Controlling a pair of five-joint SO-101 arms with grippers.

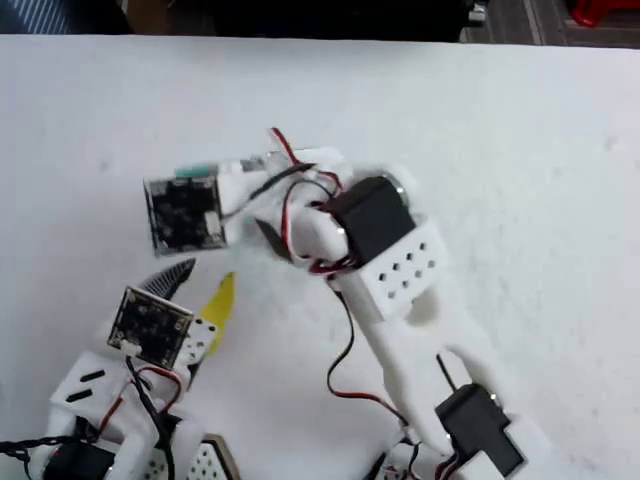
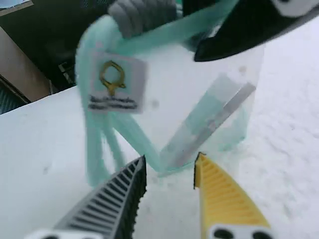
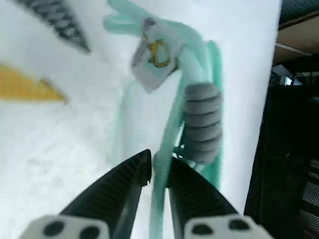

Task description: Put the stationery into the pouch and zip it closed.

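Pinching pouch (image 2: 189,84) rim, right gripper (image 3: 159,167) (left gripper (image 2: 170,162) parted, just beside)

left arm (image 1: 130,400) low at near-left corner of the high view, wrist camera on top. left gripper (image 2: 170,164) spread wide, grey finger and yellow finger apart, tips down near the table. right arm (image 1: 400,270) stretched from the near-right edge across toward the left, wrist turned over. right gripper (image 3: 159,167) has black fingers almost together, pinching a thin strip of the pouch (image 3: 187,59). the two grippers sit close together, facing each other.
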